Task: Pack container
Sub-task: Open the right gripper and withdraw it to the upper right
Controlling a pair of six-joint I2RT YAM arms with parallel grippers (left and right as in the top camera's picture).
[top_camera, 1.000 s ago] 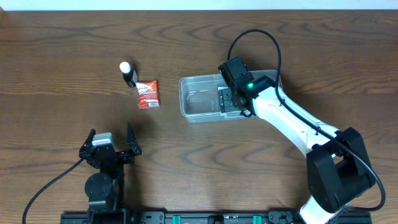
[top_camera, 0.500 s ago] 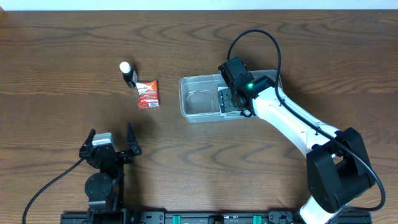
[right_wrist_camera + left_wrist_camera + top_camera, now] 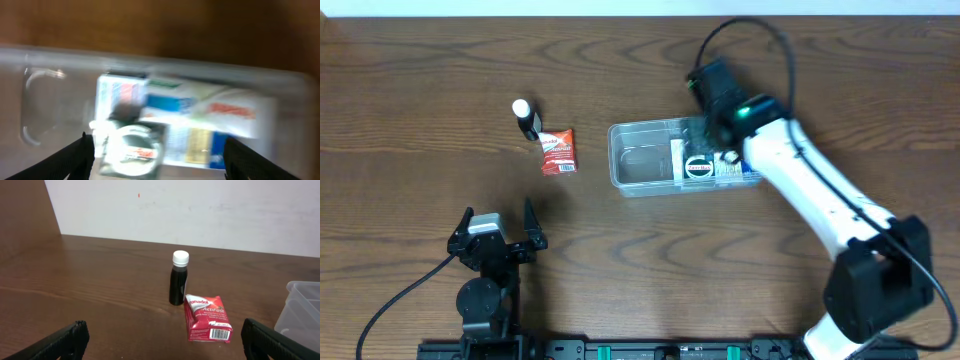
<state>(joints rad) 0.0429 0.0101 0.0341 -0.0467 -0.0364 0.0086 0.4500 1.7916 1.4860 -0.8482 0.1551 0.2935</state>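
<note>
Above the clear rectangular plastic tub (image 3: pixel 638 168), your right gripper (image 3: pixel 159 159) now hangs lifted, jaws apart and empty; the dark-green box with the round white logo (image 3: pixel 698 167) stays inside.

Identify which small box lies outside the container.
The red Panadol ActiFast box, beside the upright bottle; the other boxes lie inside the clear container.

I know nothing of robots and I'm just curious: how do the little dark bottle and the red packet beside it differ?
The bottle stands upright; the red packet lies flat, face up. The bottle is dark, round and white-capped; the red packet is boxy and printed. Both sit close together on the wooden table, outside the clear container.
</note>
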